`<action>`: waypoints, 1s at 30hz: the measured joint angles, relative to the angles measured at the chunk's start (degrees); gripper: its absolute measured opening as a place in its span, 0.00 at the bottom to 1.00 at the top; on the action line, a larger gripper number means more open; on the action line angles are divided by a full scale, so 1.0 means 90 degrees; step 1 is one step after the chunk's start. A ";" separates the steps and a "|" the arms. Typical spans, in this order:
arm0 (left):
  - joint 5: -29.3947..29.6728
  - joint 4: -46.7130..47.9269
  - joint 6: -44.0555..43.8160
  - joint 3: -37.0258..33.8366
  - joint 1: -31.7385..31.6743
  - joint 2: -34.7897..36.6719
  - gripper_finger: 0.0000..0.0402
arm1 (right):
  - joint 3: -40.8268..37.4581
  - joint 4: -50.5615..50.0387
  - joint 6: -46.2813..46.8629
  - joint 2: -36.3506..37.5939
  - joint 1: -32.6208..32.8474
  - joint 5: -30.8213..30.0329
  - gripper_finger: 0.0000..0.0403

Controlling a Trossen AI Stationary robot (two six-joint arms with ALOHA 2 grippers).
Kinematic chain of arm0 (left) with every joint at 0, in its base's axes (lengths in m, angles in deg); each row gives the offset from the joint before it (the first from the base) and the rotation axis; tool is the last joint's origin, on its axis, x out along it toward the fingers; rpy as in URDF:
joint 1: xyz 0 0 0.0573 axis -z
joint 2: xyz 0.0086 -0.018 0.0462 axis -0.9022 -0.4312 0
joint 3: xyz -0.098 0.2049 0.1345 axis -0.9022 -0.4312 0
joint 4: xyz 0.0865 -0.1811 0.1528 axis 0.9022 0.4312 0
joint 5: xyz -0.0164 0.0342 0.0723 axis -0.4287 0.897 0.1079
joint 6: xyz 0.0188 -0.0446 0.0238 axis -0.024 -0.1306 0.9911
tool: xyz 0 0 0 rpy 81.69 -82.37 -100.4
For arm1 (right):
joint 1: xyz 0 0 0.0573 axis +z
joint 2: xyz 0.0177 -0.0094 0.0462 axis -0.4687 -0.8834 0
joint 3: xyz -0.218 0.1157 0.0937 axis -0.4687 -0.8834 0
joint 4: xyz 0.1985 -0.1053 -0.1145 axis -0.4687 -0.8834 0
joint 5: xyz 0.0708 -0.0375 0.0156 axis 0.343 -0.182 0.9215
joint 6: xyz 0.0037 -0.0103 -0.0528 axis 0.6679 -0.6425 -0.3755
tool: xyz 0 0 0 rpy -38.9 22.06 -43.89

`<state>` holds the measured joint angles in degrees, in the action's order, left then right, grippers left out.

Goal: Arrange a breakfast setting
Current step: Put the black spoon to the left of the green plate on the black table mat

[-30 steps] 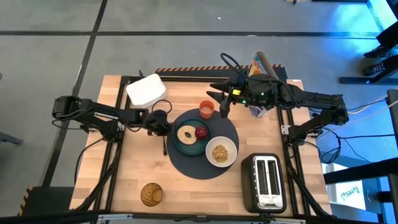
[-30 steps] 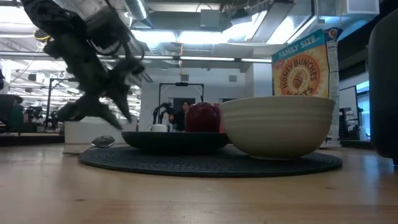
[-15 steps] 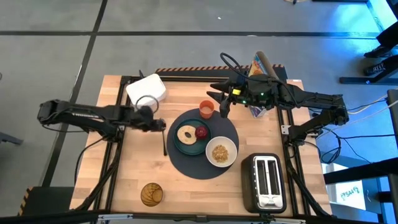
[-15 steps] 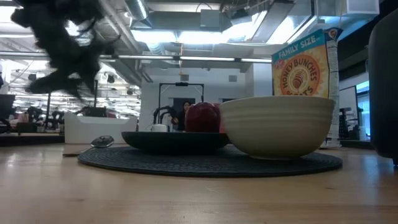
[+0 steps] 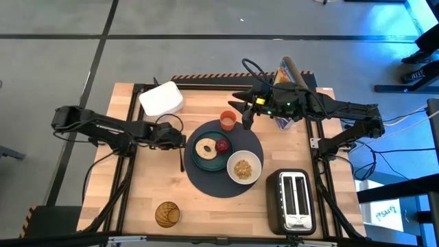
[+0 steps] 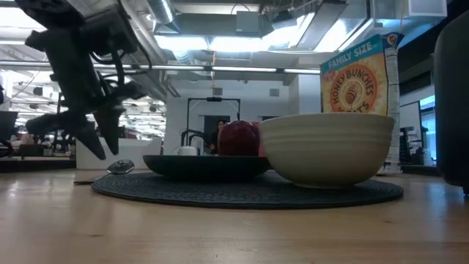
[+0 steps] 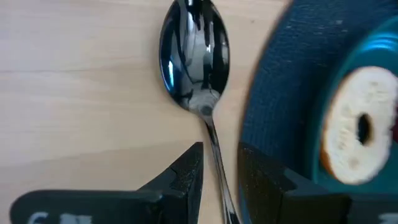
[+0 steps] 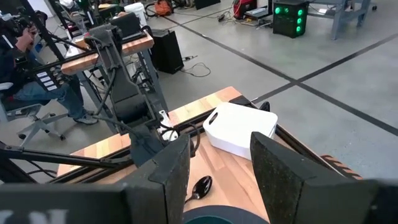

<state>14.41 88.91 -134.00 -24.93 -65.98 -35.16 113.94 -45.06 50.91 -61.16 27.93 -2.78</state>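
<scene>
On the dark-blue placemat [image 5: 255, 147], I see the teal plate [image 5: 208, 162] holding the bagel [image 5: 204, 147] and red fruit [image 5: 221, 145], and the white bowl [image 5: 244, 167] with cereal. My left gripper [image 7: 217, 171] hangs with fingers slightly parted astride the spoon [image 7: 195, 59] handle, not gripping it; the right gripper [image 5: 245, 113] is open beside the orange cup [image 5: 228, 121].

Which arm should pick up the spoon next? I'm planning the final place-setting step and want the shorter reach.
Left. The left hand hangs right over the spoon beside the placemat, its open fingers straddling the handle. The right hand sits beyond the orange cup, farther off.

Spoon [image 7: 198, 68] handle's lower end, perhaps between the jaws, cut off.
</scene>
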 joint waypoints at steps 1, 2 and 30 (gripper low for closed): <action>-0.0011 -0.0075 0.0002 0.0000 -0.0011 -0.0124 0.23 | 0.0000 -0.0022 0.0003 0.0000 0.0001 0.0001 0.39; -0.0041 -0.0158 0.0003 0.0000 -0.0013 -0.0245 0.23 | 0.0000 -0.0028 0.0010 -0.0001 -0.0001 0.0005 0.39; 0.0187 -0.0645 0.0162 0.0019 0.0064 -0.1425 0.16 | 0.0000 -0.0617 0.0129 0.0000 -0.0001 0.0008 0.39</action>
<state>16.09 83.11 -132.54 -24.76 -65.40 -47.99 113.94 -50.61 52.07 -61.16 27.91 -2.70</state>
